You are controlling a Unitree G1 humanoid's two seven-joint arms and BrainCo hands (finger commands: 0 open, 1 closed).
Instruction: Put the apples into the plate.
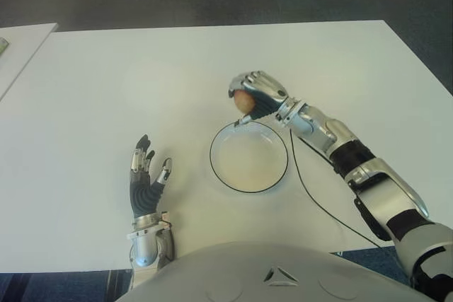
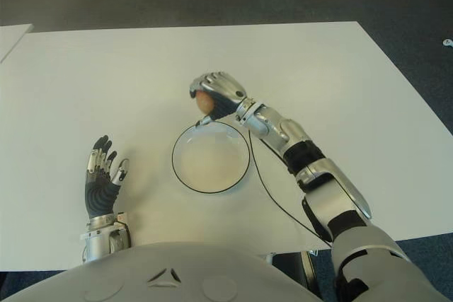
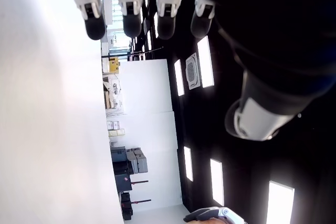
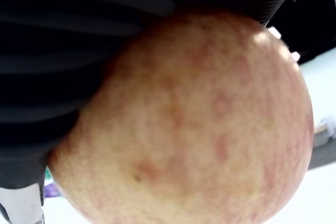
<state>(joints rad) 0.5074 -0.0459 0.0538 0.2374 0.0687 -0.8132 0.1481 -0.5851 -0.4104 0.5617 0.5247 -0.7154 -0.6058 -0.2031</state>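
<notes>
The white tabletop point(image 1: 106, 83) fills most of the frame, bare apart from the plate point(image 1: 221, 175), a shallow white dish with a dark rim sitting just below centre. The right arm reaches in from the lower right corner, and the right hand point(image 1: 256, 95) hovers at the plate's upper rim, fingers point(image 1: 263, 83) curled tight around the apple point(image 1: 243, 101). The wrist view shows the fruit pressed right against the palm, a firm hold, which makes sense for carrying something round. The hand sits just past the rim, not over the middle, so I'd judge the drop isn't lined up yet. The left hand point(image 1: 146, 182) shows at lower left, well clear of the plate, fingers spread and holding nothing.
</notes>
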